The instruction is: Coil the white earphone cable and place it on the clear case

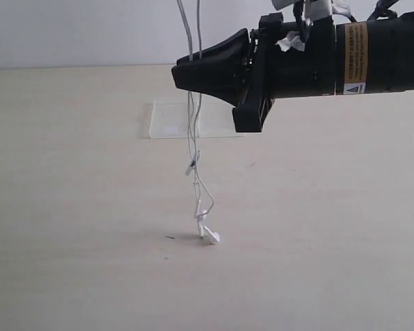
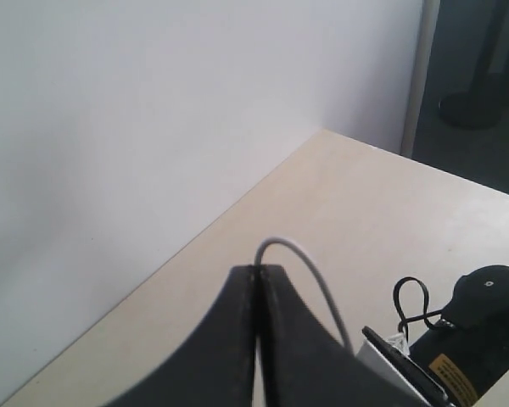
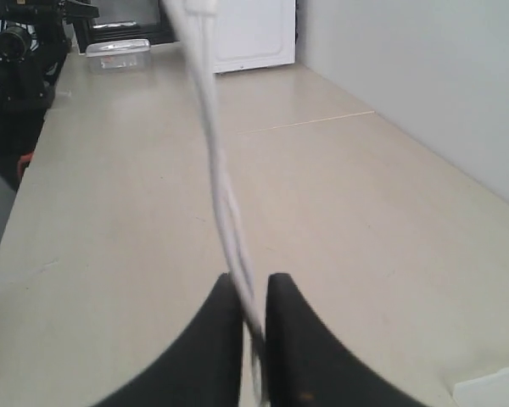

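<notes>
The white earphone cable [image 1: 191,124] hangs in two strands from above the exterior view down to the table, where its earbuds [image 1: 208,234] rest. A small inline remote [image 1: 192,165] sits partway down. My right gripper [image 1: 178,72] reaches in from the right at the hanging strands, its jaws closed narrowly round the cable [image 3: 214,161], which runs between the fingertips of the right gripper [image 3: 253,284]. The left gripper [image 2: 258,270] is above the exterior view, shut on a loop of cable [image 2: 310,267] that arches out of its tips. The clear case [image 1: 172,121] lies flat behind the cable.
A white wall borders the table's far edge. The right arm's black body [image 2: 479,322] shows in the left wrist view. A clear plastic box [image 3: 117,51] and black equipment [image 3: 21,51] stand at the table's far end in the right wrist view.
</notes>
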`<action>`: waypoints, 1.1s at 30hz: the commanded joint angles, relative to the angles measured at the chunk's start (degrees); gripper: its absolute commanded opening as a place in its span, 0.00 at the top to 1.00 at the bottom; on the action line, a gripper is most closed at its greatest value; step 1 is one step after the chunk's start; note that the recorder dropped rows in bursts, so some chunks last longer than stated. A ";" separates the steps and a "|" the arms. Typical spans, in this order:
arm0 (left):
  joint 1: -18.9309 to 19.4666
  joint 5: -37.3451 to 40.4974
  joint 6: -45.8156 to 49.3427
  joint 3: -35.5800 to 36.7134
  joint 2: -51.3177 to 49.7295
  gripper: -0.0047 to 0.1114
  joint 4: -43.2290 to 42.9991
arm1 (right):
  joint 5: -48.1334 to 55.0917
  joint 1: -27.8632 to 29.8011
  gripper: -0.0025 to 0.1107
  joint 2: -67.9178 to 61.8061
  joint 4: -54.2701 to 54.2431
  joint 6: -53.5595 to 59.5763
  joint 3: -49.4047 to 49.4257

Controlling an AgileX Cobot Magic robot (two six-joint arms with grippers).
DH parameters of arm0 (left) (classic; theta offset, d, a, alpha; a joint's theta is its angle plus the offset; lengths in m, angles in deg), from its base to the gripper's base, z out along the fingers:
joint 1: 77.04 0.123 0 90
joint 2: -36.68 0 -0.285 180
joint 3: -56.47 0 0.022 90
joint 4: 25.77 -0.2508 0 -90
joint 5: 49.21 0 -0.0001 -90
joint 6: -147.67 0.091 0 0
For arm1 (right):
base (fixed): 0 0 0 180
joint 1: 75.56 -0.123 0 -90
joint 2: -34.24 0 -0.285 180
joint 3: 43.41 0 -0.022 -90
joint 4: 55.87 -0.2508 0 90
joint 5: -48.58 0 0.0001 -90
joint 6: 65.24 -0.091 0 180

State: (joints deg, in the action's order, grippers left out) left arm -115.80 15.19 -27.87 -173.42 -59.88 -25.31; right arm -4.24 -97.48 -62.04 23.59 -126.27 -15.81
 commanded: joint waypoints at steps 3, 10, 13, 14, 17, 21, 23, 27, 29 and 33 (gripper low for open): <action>-0.03 0.12 -0.02 -0.34 0.07 0.96 -0.09 | 0.49 0.12 0.98 0.47 -0.03 -1.45 0.11; -0.03 4.50 -0.02 -0.34 0.07 0.96 -1.58 | 5.05 0.12 0.98 0.91 0.07 -3.01 0.11; -0.03 5.56 -0.02 -0.34 0.37 0.96 -3.53 | 11.12 0.12 0.98 1.88 0.07 -4.85 0.11; -0.03 5.56 -0.02 -0.34 0.42 0.96 -4.63 | 12.55 0.12 0.98 2.24 0.07 -5.08 0.11; -0.03 5.56 -0.16 -0.34 1.05 0.96 -6.45 | 13.53 0.12 0.98 3.55 0.19 -5.08 0.11; -0.03 5.56 -0.85 1.52 1.55 0.96 -6.60 | 13.68 0.12 0.98 6.06 0.19 -5.60 0.11; -0.03 5.56 -1.09 4.35 2.13 0.96 -6.60 | 14.52 0.12 0.98 7.44 0.19 -6.83 0.01; -0.03 5.56 -1.63 10.77 2.75 0.96 -8.37 | 17.84 0.12 0.98 9.94 1.34 -9.79 -0.09; -0.03 5.56 -2.21 14.69 3.33 0.96 -11.03 | 19.33 0.12 0.98 10.89 3.22 -11.24 -0.07; -0.03 5.56 -4.46 23.01 4.35 0.96 -13.11 | 21.69 0.12 0.98 11.61 3.54 -12.77 -0.18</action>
State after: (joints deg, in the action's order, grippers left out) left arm -115.80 21.03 -30.34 -155.30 -56.62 -36.82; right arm 15.85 -97.48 -51.09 26.82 -137.92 -15.81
